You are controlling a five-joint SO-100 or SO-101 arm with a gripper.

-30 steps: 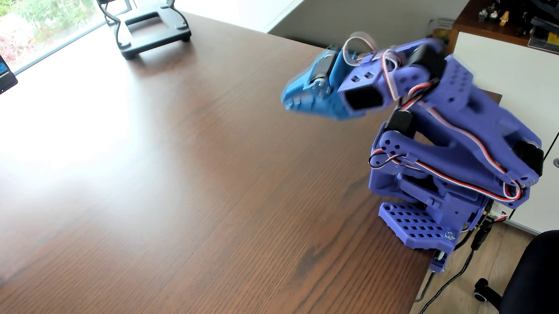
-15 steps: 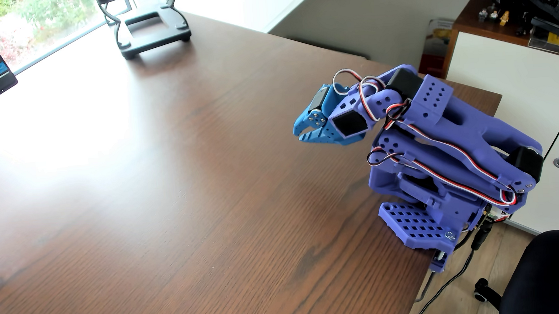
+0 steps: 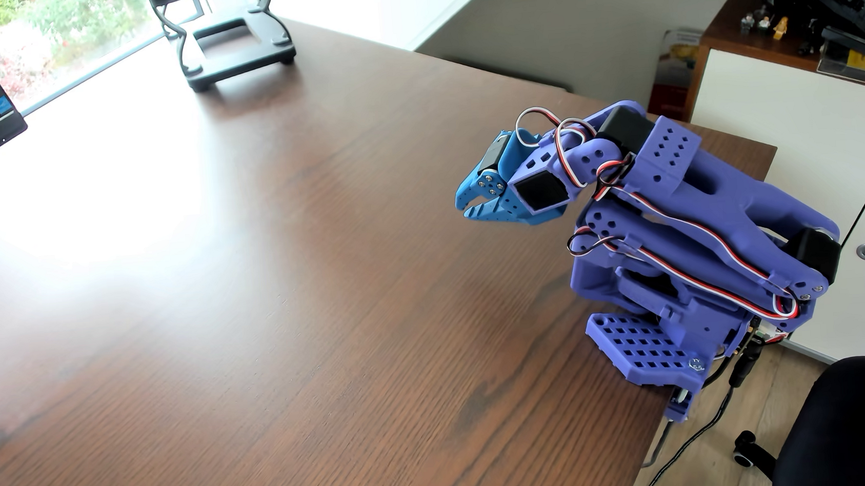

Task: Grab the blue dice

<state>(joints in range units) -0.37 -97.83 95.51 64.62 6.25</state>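
Nowhere on the counter point(image 3: 262, 278) do we see the blue dice. We expect a light, hard, slippery cube; grip opposite flat faces. The claw point(image 3: 462, 209) hangs nearly together, empty, above the counter.

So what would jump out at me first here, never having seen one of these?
The purple robot arm, folded up at the right edge of the dark wooden table, with its lighter blue claw hanging above the wood. Next, the black stand at the far end. No blue dice shows.
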